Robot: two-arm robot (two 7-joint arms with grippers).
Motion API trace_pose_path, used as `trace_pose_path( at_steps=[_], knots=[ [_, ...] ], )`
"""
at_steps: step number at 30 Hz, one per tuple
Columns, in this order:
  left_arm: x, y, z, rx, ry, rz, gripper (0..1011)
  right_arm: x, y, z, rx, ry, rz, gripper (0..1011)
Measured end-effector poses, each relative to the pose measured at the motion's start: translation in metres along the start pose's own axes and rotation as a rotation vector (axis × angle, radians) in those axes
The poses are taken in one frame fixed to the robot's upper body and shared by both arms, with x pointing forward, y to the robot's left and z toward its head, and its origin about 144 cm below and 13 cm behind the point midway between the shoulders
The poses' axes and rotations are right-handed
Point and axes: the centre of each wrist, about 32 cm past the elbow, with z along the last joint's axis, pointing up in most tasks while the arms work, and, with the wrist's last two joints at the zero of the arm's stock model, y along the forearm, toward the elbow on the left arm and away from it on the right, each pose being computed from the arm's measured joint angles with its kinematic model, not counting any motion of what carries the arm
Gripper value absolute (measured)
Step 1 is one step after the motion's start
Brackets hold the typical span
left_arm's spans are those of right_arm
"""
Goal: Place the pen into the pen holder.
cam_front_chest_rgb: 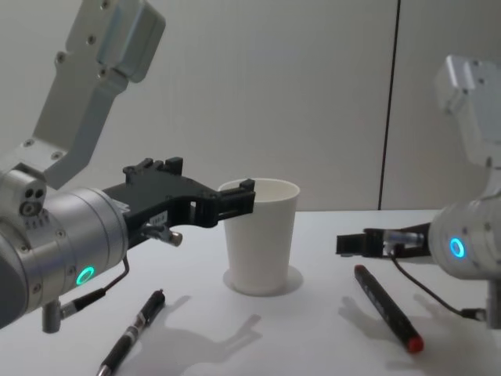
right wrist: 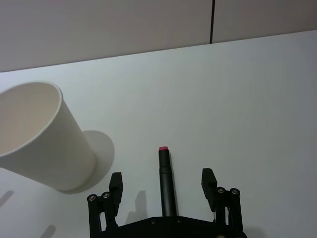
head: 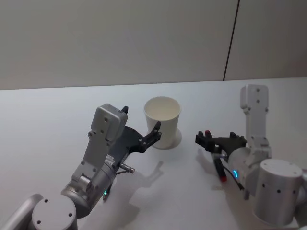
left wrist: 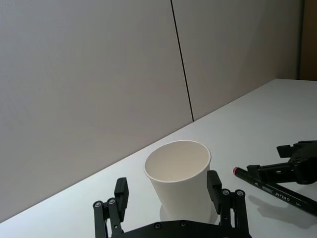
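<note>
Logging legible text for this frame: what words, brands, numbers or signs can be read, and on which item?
"SRUN", as best it reads: white print on the black barrel of the red-tipped marker pen, in the left wrist view; the smaller print beside it is too small to read.
White paper cup: no print on it.
Second pen, nearer the left arm in the chest view: nothing readable.

The pen holder (head: 162,122), an empty white paper cup, stands upright mid-table (head: 48,143); the black, red-tipped pen (head: 219,168) lies flat to its right.

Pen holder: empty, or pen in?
Empty. The pen holder shows a bare inside; the red-tipped pen lies on the table under the right gripper.
</note>
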Motion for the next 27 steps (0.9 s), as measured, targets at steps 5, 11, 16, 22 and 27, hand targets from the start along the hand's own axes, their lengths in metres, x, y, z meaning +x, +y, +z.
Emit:
trace_pose_path(
  at_steps=[5,11,16,22,27],
  knots=[
    [0.0,0.0,0.0,0.0,0.0,0.0,1009,-0.005,0.005,0.004,-0.035,-0.002,0.003,1002],
    [0.0,0.0,0.0,0.0,0.0,0.0,1010,-0.008,0.012,0.006,-0.078,-0.001,0.001,1001],
    [0.0,0.0,0.0,0.0,0.0,0.0,1009,-0.009,0.019,0.008,-0.11,0.001,0.0,1001],
    [0.0,0.0,0.0,0.0,0.0,0.0,1009,-0.01,0.027,0.01,-0.133,0.002,0.004,1002],
    [0.0,0.0,0.0,0.0,0.0,0.0,1009,-0.01,0.032,0.01,-0.141,0.0,0.01,907]
  ],
)
